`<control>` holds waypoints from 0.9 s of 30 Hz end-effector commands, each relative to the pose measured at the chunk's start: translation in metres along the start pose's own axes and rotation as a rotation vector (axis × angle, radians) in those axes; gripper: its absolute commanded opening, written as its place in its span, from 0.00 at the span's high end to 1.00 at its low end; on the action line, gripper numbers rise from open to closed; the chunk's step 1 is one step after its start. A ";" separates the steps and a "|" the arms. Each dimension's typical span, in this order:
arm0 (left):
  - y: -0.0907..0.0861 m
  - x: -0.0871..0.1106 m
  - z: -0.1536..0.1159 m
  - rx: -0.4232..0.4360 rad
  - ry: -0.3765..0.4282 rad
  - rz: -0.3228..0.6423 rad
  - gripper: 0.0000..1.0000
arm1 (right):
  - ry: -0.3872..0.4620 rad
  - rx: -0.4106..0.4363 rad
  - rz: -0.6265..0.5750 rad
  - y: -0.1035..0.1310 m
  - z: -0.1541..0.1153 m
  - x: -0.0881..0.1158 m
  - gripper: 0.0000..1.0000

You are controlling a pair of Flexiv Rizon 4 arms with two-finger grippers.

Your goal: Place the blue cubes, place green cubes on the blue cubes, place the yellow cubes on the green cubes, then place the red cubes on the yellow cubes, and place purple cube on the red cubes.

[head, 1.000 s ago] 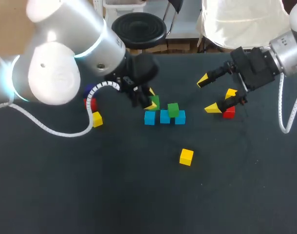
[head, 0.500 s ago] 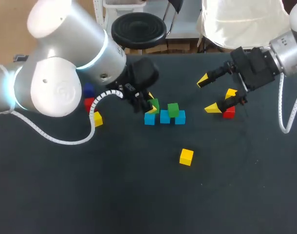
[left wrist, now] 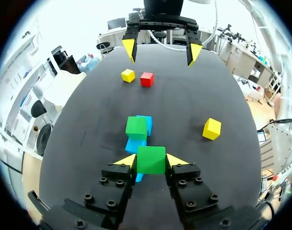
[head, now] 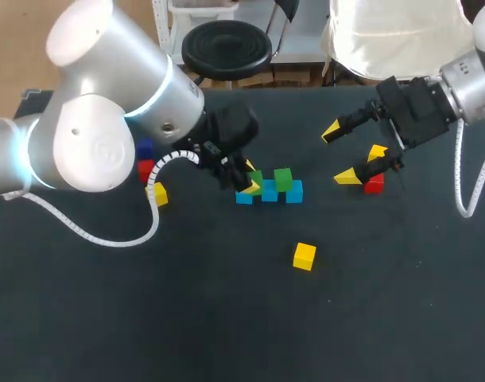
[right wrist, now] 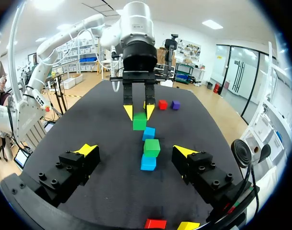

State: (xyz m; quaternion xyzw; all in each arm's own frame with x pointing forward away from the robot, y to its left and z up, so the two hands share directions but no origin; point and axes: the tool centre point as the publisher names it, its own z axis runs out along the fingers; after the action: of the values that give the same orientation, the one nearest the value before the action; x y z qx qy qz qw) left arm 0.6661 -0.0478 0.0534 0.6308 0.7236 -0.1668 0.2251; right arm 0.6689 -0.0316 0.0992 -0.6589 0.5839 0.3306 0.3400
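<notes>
– Our left gripper (head: pixel 249 181) is clamped on a green cube (left wrist: pixel 151 159). One yellow tip lies flat against each of two opposite sides, and the fingers stand only as far apart as the cube is wide.

– And our right gripper (head: pixel 340 153)?

– Spread wide with nothing in it, above the far right part of the dark table (head: pixel 226 318). A red cube (head: pixel 374 184) and a yellow cube (head: pixel 377 150) lie just beside one of its fingers.

– How does the held cube look to us?

– Plain bright green with sharp edges, its top face level and its sides square with the fingers. It sits over the left end of the row of blue cubes (head: pixel 269 192). It does not touch the blue cube beneath it.

– And the row?

– Three blue cubes side by side with small gaps between them. Their line runs left to right across the table, from one of our arms toward the other. A second green cube (head: pixel 283 178) stands across the gap between the middle and right-end ones, upright and squared with them.

– What else do we see?

– A lone yellow cube (head: pixel 304 255) lies on the near side of the row, well apart from it. By our left arm lie a third yellow cube (head: pixel 157 193), a second red cube (head: pixel 146 169) and, farthest back, a purple cube (head: pixel 144 148).
</notes>
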 end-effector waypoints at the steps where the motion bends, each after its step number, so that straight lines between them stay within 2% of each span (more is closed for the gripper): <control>1: 0.007 -0.001 0.003 0.020 0.001 0.007 1.00 | 0.001 0.001 0.000 0.001 0.000 0.000 0.00; 27: 0.009 0.001 0.015 0.022 0.034 0.041 1.00 | 0.001 0.001 0.000 0.001 0.000 0.000 0.00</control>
State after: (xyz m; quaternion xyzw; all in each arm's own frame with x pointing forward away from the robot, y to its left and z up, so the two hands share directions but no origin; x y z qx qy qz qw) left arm 0.6735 -0.0524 0.0410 0.6493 0.7132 -0.1583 0.2113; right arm 0.6689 -0.0316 0.0992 -0.6589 0.5839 0.3306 0.3400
